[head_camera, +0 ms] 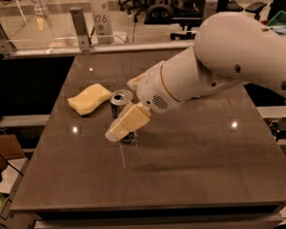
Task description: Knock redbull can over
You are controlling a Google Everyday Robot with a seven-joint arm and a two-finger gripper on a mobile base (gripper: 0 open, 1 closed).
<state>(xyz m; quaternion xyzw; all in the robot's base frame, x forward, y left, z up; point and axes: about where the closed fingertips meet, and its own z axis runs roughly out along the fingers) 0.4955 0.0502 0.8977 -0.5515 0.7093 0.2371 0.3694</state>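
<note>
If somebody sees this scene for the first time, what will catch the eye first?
The big white robot arm reaching in from the right dominates, its gripper low in front of the redbull can, which stands on the dark table. A yellow sponge lies just left of the can.

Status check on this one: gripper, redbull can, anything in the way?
Gripper low over table, crossing front of redbull can. Can upright, not yet knocked. Yellow sponge beside it at camera-left, apart, no obstruction.
</note>
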